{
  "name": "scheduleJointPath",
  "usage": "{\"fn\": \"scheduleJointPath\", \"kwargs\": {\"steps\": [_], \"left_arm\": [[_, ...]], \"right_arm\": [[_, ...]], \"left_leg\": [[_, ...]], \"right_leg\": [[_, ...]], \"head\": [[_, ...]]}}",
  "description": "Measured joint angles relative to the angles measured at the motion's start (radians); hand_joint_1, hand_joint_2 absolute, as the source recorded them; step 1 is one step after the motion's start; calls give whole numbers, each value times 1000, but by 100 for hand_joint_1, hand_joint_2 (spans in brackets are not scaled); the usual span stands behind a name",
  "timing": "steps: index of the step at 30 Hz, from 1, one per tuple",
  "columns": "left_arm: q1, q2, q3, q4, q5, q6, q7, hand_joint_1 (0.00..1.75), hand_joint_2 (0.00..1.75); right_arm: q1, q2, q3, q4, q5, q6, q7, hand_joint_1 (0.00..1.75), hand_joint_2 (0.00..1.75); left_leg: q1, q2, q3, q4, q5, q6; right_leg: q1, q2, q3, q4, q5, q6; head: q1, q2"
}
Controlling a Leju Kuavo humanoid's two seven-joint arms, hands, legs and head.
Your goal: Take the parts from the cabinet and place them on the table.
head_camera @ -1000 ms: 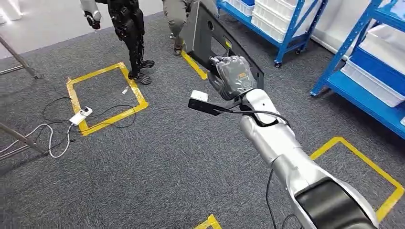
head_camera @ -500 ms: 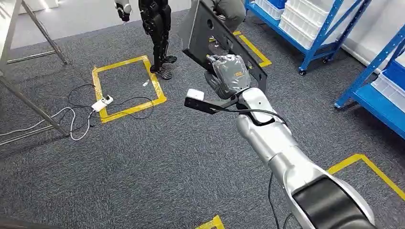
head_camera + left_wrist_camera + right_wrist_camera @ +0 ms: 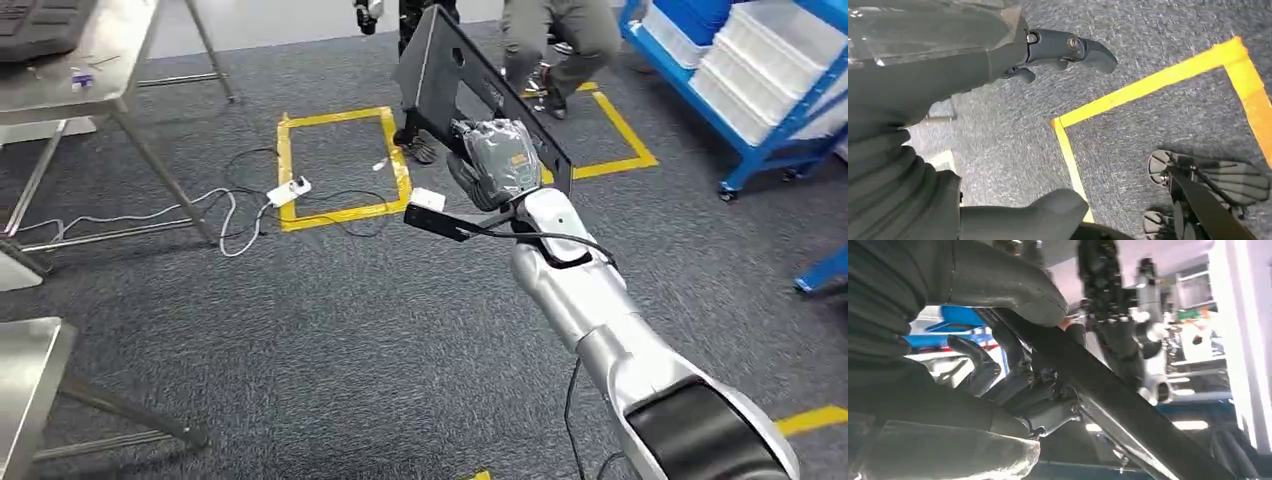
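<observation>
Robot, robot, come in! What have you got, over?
Right hand grips black panel. Left hand holds nothing. Another robot and a person stand ahead.

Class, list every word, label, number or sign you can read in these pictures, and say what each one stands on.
No text can be read in any view.
An orange mark on the back of the right hand: too small to read.
A pale tag on the black panel it holds: blurred.
The white power strip on the carpet: no lettering legible.
The yellow tape squares are plain floor markings without words.

Right arm extended forward, right robot hand gripping a dark panel; left robot hand empty, fingers apart.
</observation>
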Motion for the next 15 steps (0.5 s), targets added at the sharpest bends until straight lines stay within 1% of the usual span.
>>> {"fn": "scheduleJointPath", "kwargs": {"steps": [2,3,4,5,6,7,8,9,10,11,12,13,14,15], "left_arm": [[3,0,0,0,-2,0,-1,0,175],[5,-1,0,0,-2,0,-1,0,175],[6,2,0,0,-3,0,-1,0,175],[7,2,0,0,-3,0,-1,0,175],[7,1,0,0,-5,0,-1,0,175],[4,2,0,0,-6,0,-1,0,175],[3,2,0,0,-6,0,-1,0,175],[3,1,0,0,-6,0,-1,0,175],[3,1,0,0,-7,0,-1,0,175],[3,1,0,0,-8,0,-1,0,175],[4,1,0,0,-8,0,0,0,175],[4,1,0,0,-8,0,0,0,175],[2,1,0,0,-8,0,0,0,175],[-1,2,0,0,-8,0,0,0,175]], "right_arm": [[1,1,0,0,3,0,1,175,175],[0,1,0,0,6,0,1,175,175],[-1,4,-1,-2,6,0,3,175,175],[-2,7,-1,-3,8,0,5,175,175],[-6,7,-3,-3,9,0,5,175,175],[-6,5,-4,-3,11,0,5,175,175],[-5,4,-4,-2,12,0,7,175,175],[-3,4,-4,-2,15,0,7,175,175],[-2,5,-4,-2,17,0,7,175,175],[-2,5,-4,-2,18,0,7,175,175],[-2,5,-4,-2,18,0,7,175,175],[-2,5,-4,-2,19,0,7,175,175],[-3,5,-5,-2,19,0,7,175,175],[-6,3,-7,-2,19,-1,7,175,175]], "left_leg": [[5,-16,-3,-4,4,-9],[7,-26,-5,-7,7,-16],[8,-13,-9,1,2,-19],[1,54,-19,23,-15,-23],[1,92,-43,75,-49,-27],[7,110,-84,160,-92,-32],[10,115,-125,239,-124,-35],[14,118,-157,301,-142,-40],[18,120,-164,312,-134,-43],[20,125,-146,276,-108,-46],[23,132,-104,197,-68,-46],[23,154,-48,99,-29,-45],[21,204,-1,23,-9,-42],[13,203,3,10,-14,-35]], "right_leg": [[6,-18,0,3,-1,-7],[6,-28,4,2,1,-13],[-14,-42,8,-12,9,-25],[-10,-51,12,-13,9,-30],[-7,-61,14,-14,7,-44],[-2,-73,16,-14,4,-48],[1,-87,16,-14,3,-50],[3,-100,16,-13,2,-51],[3,-113,17,-13,0,-52],[4,-123,17,-13,-1,-52],[4,-133,19,-12,-2,-51],[4,-143,21,-11,-6,-46],[8,-151,24,-9,-9,-41],[21,-160,21,-5,-15,-32]], "head": [[0,0],[1,0],[-2,0],[-3,0],[-8,0],[-8,0],[-7,0],[-9,0],[-8,0],[-8,0],[-9,0],[-9,0],[-10,0],[-9,0]]}}
